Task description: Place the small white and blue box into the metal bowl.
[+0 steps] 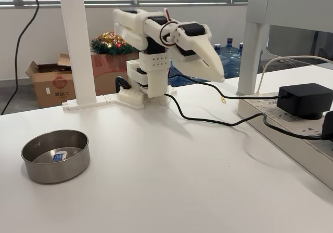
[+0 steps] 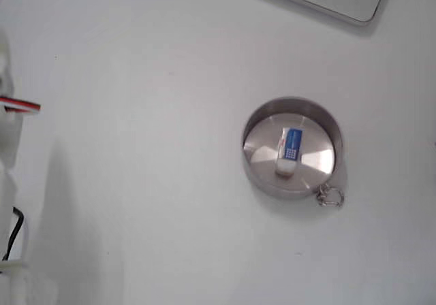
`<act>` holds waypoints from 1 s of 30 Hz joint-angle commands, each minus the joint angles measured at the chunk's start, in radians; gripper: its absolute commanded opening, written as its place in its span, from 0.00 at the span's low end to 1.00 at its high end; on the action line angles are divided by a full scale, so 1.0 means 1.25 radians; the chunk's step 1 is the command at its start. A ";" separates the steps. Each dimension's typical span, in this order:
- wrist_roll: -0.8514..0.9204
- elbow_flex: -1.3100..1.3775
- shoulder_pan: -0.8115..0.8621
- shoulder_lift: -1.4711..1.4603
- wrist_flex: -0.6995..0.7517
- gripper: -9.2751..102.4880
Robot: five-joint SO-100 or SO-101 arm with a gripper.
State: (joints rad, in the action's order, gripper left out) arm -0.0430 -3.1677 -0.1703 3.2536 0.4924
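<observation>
In a fixed view, the metal bowl (image 1: 55, 156) is sitting on the white desk (image 1: 171, 186) at the left, with the small white and blue box (image 1: 58, 157) lying flat inside it. Farther right, the white arm is folding over its base, its pincer (image 1: 217, 75) pointing down to the right, closed and empty, well apart from the bowl. A black cable (image 1: 218, 121) is trailing across the desk toward a black adapter (image 1: 304, 100) at the right edge.

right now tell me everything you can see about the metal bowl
The metal bowl is round, shallow and straight-sided, of brushed silver steel with a shiny floor. It stands upright on the white table, apart from the arm. The small white and blue box lies flat inside on the floor, blue face up. In a fixed view from above, a small metal ring clip sits at its outer wall.
</observation>
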 commanded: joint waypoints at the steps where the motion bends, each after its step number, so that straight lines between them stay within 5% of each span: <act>1: 0.018 -0.036 0.000 0.172 0.290 0.05; 6: 0.012 -0.034 0.001 0.204 0.454 0.05; 30: 0.012 -0.034 0.007 0.204 0.447 0.05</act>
State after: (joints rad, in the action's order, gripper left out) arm -0.0276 -3.1646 -0.1703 3.4929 1.0462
